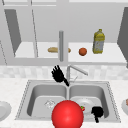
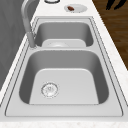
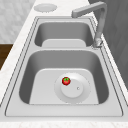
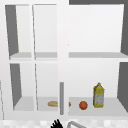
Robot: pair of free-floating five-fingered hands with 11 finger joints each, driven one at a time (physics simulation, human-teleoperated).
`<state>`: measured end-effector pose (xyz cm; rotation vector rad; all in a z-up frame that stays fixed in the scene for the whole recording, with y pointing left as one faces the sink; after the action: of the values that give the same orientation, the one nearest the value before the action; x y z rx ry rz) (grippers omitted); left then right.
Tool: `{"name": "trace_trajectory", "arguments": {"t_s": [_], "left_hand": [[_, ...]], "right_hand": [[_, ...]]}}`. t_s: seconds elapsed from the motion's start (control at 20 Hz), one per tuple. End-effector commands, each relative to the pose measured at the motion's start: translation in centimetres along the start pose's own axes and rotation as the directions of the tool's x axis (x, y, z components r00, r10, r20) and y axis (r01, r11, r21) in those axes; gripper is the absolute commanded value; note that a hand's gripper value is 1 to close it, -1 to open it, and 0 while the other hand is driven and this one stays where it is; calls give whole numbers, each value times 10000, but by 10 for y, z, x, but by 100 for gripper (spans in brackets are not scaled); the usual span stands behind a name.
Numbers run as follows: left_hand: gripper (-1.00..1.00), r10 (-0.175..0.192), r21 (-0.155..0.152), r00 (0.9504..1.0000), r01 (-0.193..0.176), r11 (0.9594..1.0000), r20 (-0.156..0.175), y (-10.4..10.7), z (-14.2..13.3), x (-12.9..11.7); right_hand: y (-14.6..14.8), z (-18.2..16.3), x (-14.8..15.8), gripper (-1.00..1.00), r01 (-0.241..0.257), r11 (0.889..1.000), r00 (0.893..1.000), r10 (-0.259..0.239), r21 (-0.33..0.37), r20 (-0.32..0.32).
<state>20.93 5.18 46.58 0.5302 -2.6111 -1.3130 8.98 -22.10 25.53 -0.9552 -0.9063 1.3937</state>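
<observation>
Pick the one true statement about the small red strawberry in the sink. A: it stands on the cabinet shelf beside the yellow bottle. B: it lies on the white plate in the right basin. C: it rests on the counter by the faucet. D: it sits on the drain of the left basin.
B: the right side view shows the strawberry resting on the white plate inside the right basin.

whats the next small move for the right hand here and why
Probably ease the right hand left toward the strawberry: the hand hangs curled at the right basin's front, holding nothing, while the berry lies on the plate beside it. The left hand hovers by the faucet.
</observation>
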Motion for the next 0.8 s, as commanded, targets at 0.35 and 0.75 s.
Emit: {"name": "trace_trajectory", "arguments": {"t_s": [0.35,0.75], "left_hand": [[-100,-445,1192,9974,509,9916,-561,-4,-7,2],[-100,-864,1362,9962,838,9871,133,13,-4,-8]], "right_hand": [[0,0,0,0,0,10000,10000,0,0,0],[0,0,0,0,0,10000,10000,0,0,0]]}}
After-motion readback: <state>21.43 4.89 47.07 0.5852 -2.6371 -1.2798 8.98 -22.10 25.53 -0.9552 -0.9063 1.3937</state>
